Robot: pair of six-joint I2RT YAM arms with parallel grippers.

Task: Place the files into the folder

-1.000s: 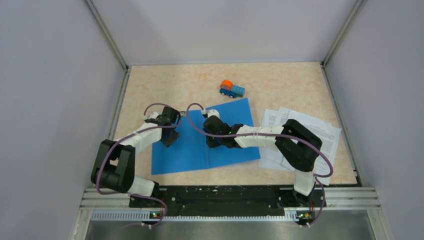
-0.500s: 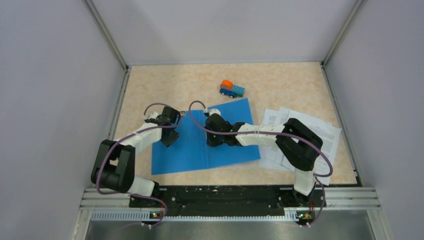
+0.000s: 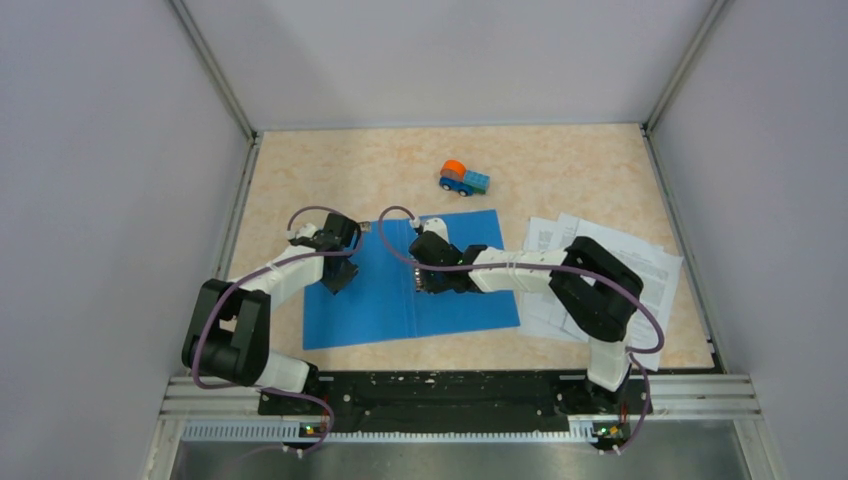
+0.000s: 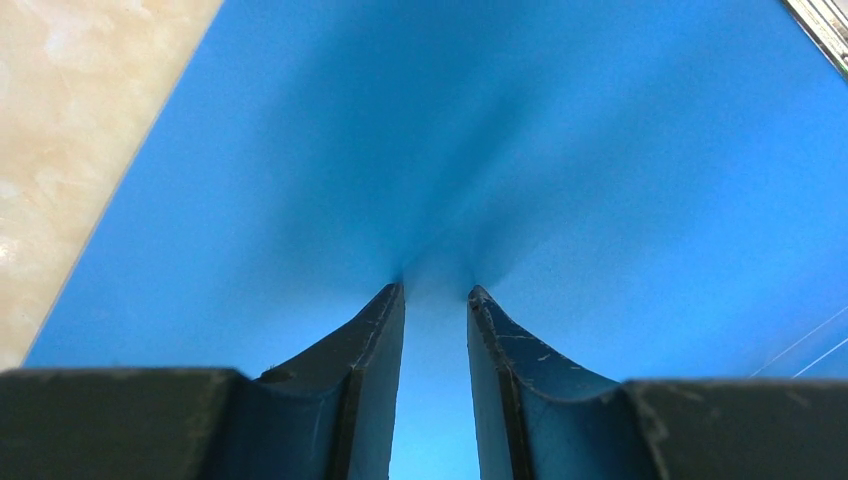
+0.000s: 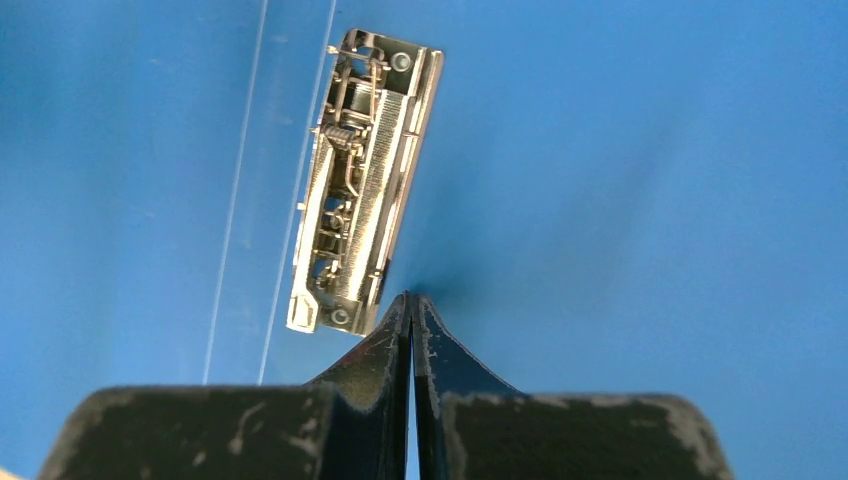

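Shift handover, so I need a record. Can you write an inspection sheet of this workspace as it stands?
Surface: beige speckled table, no damage seen.
Job's things: blue folder lies open and flat, with a metal clip on its inside. The papers are fanned loosely to its right, outside it, partly under the right arm.
Clutter: toy truck beyond the folder's far edge, apart from it.
Grippers: left pincer open, tips on the folder's left half. Right pincer shut, tips down at the folder beside the clip, holding nothing.
Cables: purple cables loop along both arms.
Surroundings: grey walls on three sides, metal rail at the near edge.
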